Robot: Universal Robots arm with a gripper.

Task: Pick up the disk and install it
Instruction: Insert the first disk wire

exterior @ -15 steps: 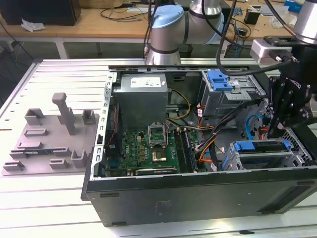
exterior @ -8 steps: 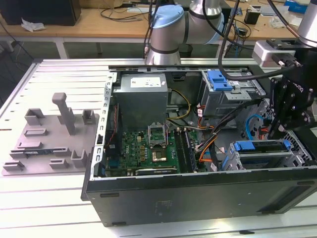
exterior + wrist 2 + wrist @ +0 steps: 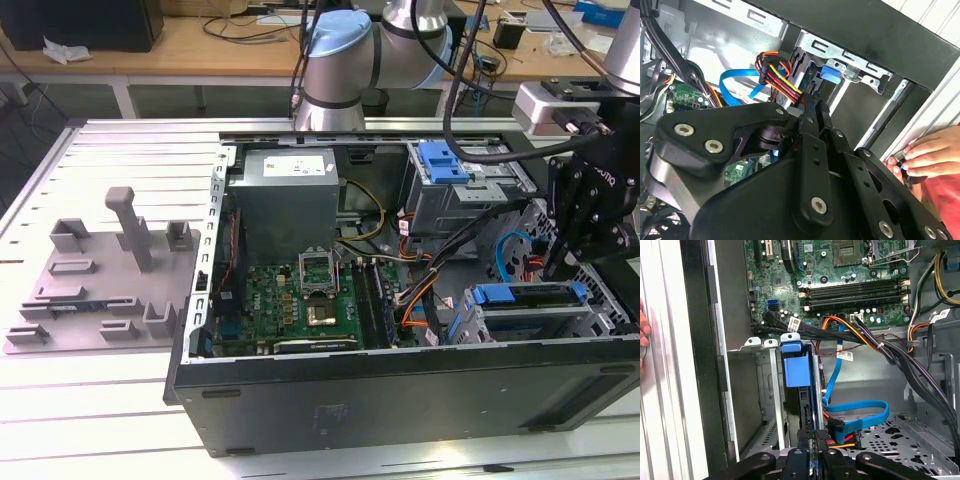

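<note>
The disk stands on edge in the drive cage at the front corner of the open computer case, on the exterior view's right. Its blue carrier shows at the cage mouth, with a dark drive edge behind it. My gripper hangs just above the disk's inner end. In both wrist views its black fingers lie almost closed, with the gripper tip right at the disk's rear edge. I cannot tell whether they touch it. In the second wrist view the gripper points toward the blue carrier tab.
A grey power supply box and the motherboard fill the case's middle. A bare blue latch sits on the far cage. Blue and orange cables run beside the bay. A hand rests at the case's edge. A grey fixture plate lies on the exterior view's left.
</note>
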